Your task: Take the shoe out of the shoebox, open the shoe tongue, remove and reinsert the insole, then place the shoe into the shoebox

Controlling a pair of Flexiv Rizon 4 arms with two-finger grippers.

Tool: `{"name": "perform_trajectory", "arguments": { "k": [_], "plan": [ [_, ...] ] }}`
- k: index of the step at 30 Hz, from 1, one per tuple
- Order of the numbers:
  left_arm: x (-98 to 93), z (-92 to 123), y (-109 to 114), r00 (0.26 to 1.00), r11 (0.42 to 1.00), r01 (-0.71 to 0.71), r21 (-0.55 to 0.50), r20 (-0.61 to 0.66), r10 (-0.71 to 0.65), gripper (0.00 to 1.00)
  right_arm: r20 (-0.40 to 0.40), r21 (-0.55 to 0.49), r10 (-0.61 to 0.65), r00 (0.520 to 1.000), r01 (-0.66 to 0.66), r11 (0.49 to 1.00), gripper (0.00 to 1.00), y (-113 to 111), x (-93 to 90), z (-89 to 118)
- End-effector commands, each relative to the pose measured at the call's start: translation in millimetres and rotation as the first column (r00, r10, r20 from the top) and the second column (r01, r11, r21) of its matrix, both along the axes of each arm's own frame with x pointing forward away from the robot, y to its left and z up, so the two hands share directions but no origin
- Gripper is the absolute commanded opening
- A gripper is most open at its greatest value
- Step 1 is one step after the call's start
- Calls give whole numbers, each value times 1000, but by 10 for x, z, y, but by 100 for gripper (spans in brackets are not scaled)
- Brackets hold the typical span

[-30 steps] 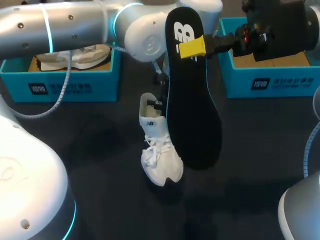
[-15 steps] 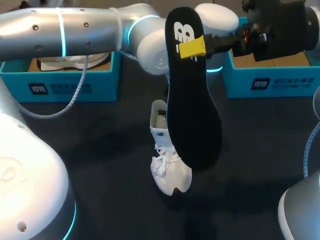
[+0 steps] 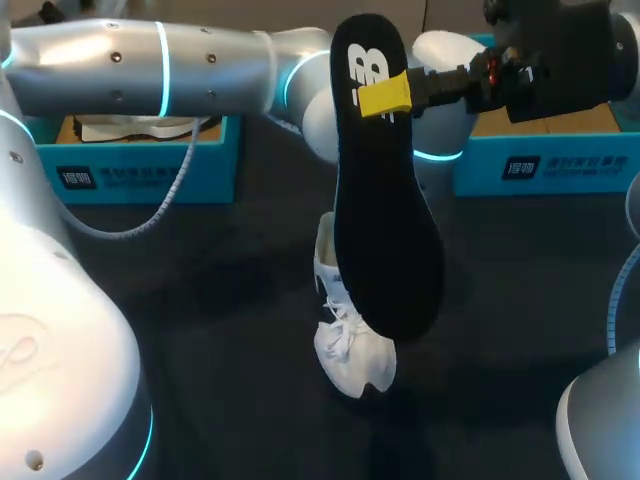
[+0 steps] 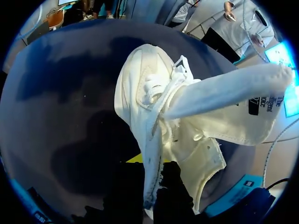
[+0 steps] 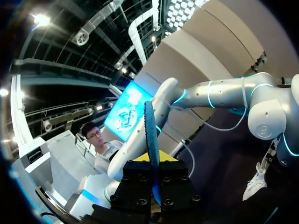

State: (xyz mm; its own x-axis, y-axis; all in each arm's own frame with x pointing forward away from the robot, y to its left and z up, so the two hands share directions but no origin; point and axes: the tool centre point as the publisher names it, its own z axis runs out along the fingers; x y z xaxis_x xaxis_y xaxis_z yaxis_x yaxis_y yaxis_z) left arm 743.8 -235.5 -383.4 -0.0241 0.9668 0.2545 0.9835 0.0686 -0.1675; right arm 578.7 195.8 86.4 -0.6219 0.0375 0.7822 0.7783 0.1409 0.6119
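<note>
A long black insole [image 3: 385,220] hangs heel-up over the middle of the table, with my right gripper [image 3: 383,95] shut on its upper end. In the right wrist view the insole [image 5: 150,126] stands edge-on between the right gripper [image 5: 153,161] fingers. Behind and below it is the white shoe [image 3: 355,360], toe toward the front edge and half hidden by the insole. My left arm [image 3: 200,70] reaches across from the left. My left gripper [image 4: 148,170] is shut on the shoe's [image 4: 145,88] side collar, and the tongue [image 4: 224,91] is folded outward.
A blue shoebox [image 3: 130,165] at the back left holds another white shoe [image 3: 140,128]. A second blue shoebox [image 3: 540,165] stands at the back right, behind my right wrist. The dark tabletop [image 3: 220,330] lies bare in front of the left box.
My left arm has swung to the right, carrying the shoe rightward and nearer the front, further under the insole. The right gripper and the insole have stayed in place.
</note>
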Motion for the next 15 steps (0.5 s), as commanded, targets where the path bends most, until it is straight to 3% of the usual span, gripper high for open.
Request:
{"name": "perform_trajectory", "arguments": {
  "k": [1,3,4,7,15],
  "plan": [
    [8,-101,-64,1000,1000,16,15,-11,-16,0,-1,-1,1,1000,-1,1000,0,37,17,-2],
    [1,-119,-62,1000,999,25,23,-19,-25,0,-1,-1,1,1000,-1,1000,0,37,17,-2],
    [-7,-126,-60,999,999,31,24,-18,-30,11,-1,-1,1,1000,-1,1000,0,37,17,-2],
    [-14,-86,-32,999,999,35,18,-25,-35,100,-1,-1,1,1000,-1,1000,0,37,17,-2],
    [135,300,-5,1000,997,19,-76,-20,-21,100,-1,-1,1,1000,-1,1000,0,37,17,-2]
  ]
}}
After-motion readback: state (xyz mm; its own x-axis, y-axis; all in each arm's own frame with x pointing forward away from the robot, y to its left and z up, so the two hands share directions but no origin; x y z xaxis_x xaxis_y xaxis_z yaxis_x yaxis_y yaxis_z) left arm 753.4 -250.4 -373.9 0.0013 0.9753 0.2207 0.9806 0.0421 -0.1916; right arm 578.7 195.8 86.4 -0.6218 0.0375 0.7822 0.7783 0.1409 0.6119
